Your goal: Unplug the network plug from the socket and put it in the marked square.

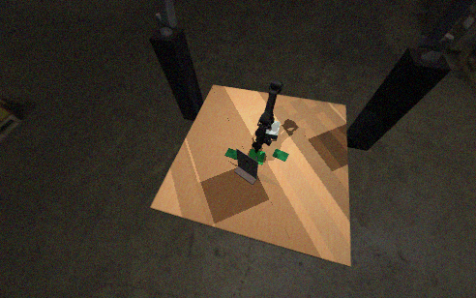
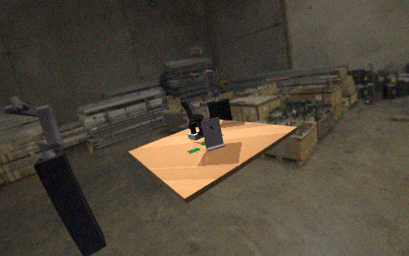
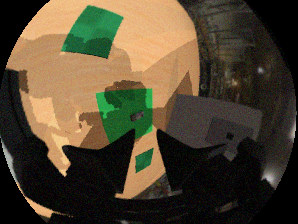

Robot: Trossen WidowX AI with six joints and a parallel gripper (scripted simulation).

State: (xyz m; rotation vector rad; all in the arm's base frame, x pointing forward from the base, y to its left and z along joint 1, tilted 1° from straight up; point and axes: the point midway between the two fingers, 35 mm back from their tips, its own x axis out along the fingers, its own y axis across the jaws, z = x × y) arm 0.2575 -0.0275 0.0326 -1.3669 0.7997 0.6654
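The network plug (image 3: 135, 116), small and grey, lies on the middle green marked square (image 1: 261, 158) (image 3: 144, 100) in the wrist view. The grey upright panel (image 1: 247, 164) (image 2: 213, 134) (image 3: 190, 117) stands beside that square. Its socket (image 3: 229, 135) shows a dark hole with no plug in it. My gripper (image 1: 256, 150) (image 3: 145, 131) is partly open, with nothing between its fingertips. It is above the table near the plug, apart from it in the wrist view. The plug is too small to make out in the top and exterior views, and its tab cannot be made out.
Two other green patches lie on the table (image 1: 310, 213) (image 2: 174, 170): one patch (image 1: 231, 153) (image 3: 144, 160) and another patch (image 1: 281, 155) (image 3: 95, 30), on either side of the middle one. The panel's foot (image 1: 246, 176) (image 2: 216, 147) rests on the table. Shadows cross the table.
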